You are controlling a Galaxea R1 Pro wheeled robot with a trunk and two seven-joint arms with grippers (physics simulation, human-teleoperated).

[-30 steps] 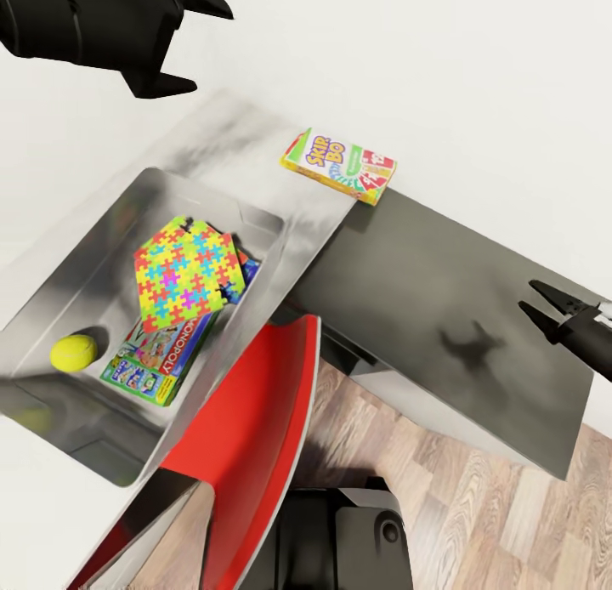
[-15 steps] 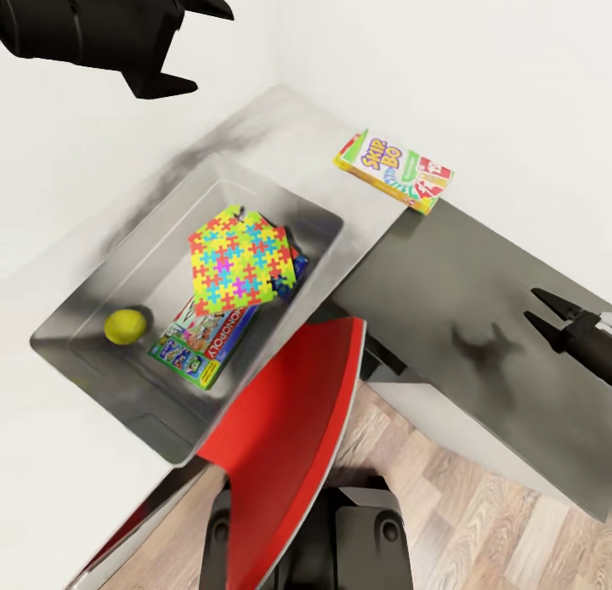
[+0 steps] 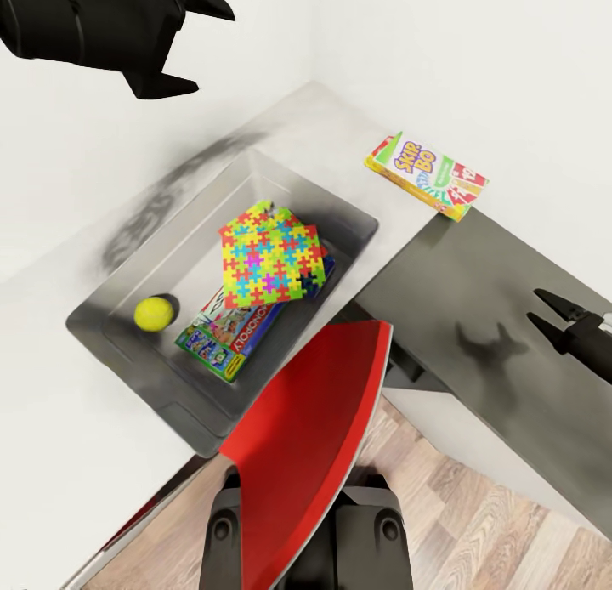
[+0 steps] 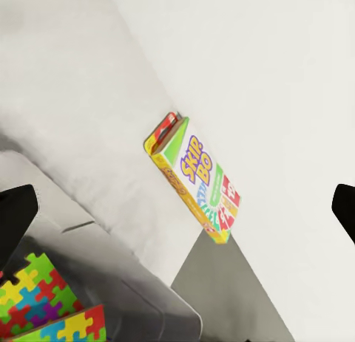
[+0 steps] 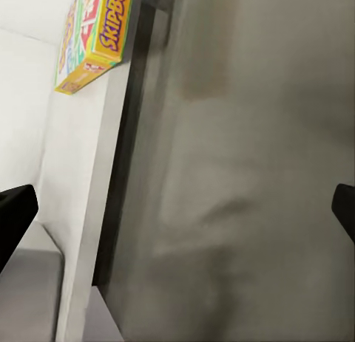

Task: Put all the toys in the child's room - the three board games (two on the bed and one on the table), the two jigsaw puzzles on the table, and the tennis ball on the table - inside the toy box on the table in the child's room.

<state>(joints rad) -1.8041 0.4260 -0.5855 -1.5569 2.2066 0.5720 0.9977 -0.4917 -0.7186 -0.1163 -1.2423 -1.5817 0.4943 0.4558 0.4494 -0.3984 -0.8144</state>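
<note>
High at the far left, my left claw (image 3: 183,42) hangs over the pale table (image 3: 59,454) with its jaws spread and nothing between them. Below and to the right of it lies the toy box (image 3: 127,365), already holding the tennis ball (image 3: 154,313) at its left end, the green board game (image 3: 231,333) lettered MONOPOLY beside it, and the jigsaw puzzles (image 3: 274,254) stacked on top toward the far end; a sliver of blue shows under the puzzles' right edge, which I take to be the smaller game, though I cannot be sure.

Right of the toy box and farther back, the Skip-Bo box (image 3: 427,175) lies flat on the pale top, just where it meets the dark section, close to the wall. SKIP-BO reads plainly on its lid and again along its yellow side in my right wrist view. Its long axis runs from far-left to near-right.

Near the right edge, my right claw (image 3: 544,314) hovers over the dark section, jaws parted and empty. I judge it the handier arm: the Skip-Bo box lies to its far left.
</note>
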